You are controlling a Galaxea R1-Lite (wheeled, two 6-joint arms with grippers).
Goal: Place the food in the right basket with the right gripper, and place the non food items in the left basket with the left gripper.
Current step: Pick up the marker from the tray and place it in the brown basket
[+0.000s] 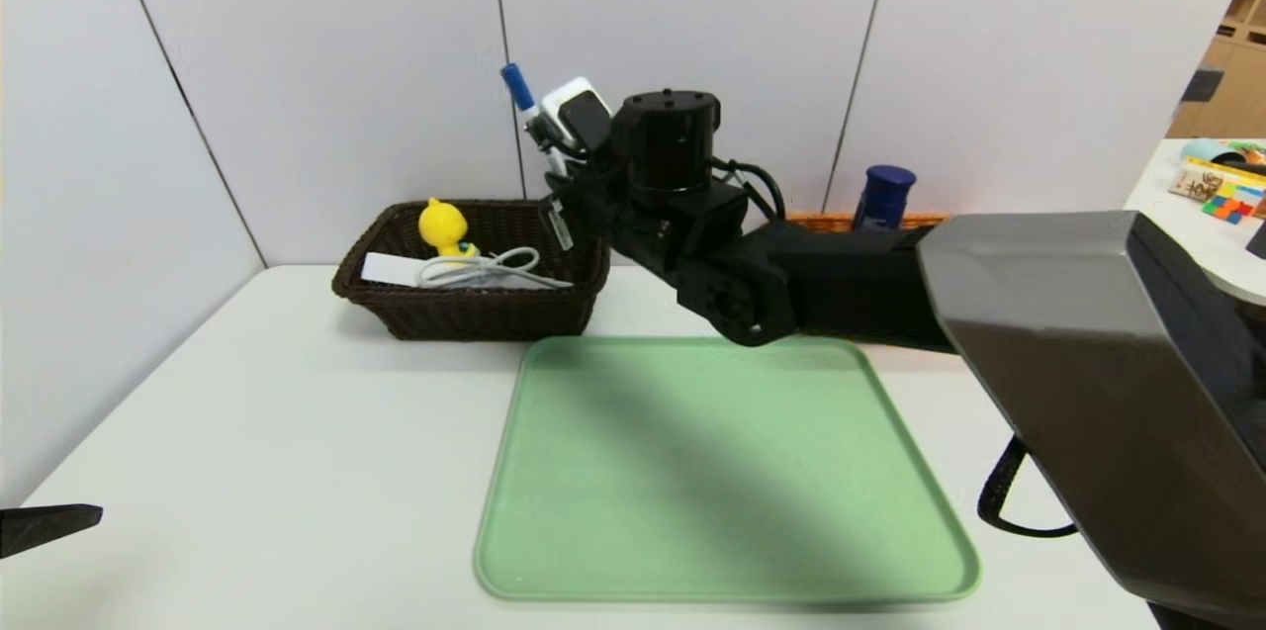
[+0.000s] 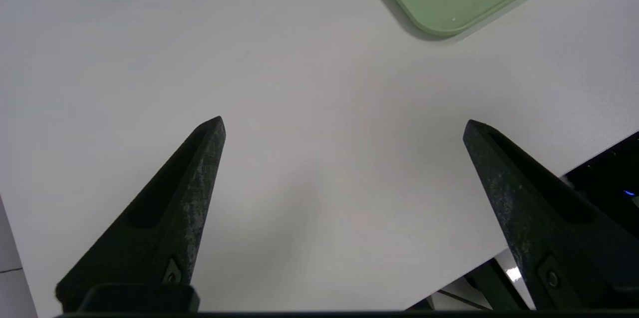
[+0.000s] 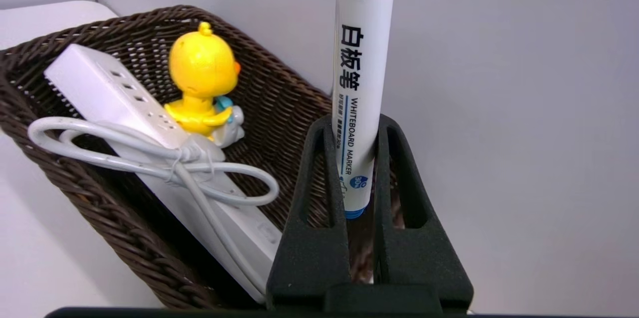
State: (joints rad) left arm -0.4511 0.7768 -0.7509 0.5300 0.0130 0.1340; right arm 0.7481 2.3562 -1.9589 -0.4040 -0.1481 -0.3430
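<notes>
Nearest the robot, the left gripper (image 2: pixel 344 126) hangs low at the left front edge of the white table (image 1: pixel 247 432), its two black fingers (image 2: pixel 189 183) spread wide with nothing between them; in the head view only one fingertip (image 1: pixel 49 523) shows at the left border. Just beyond lies the pale green tray (image 1: pixel 727 472), flat on the table's middle, its surface bare under the shadow of the right arm. That arm reaches across above the tray's far edge toward the left, and the right gripper (image 3: pixel 357 123) is clamped on the white marker (image 3: pixel 359 83), pinching its lower barrel so that it stands nearly upright with the blue cap (image 1: pixel 516 84) uppermost. The marker is held in the air at the right end of the left basket (image 1: pixel 465 309), close to its rim. Inside that dark brown basket rest the white power strip (image 3: pixel 125 103) with its looped cord and the yellow duck toy (image 1: pixel 442 226), touching each other. Farthest back, behind the arm near the wall, a strip of the orange right basket (image 1: pixel 831 222) shows, with the blue cap of the food can (image 1: pixel 885 195) rising from it
</notes>
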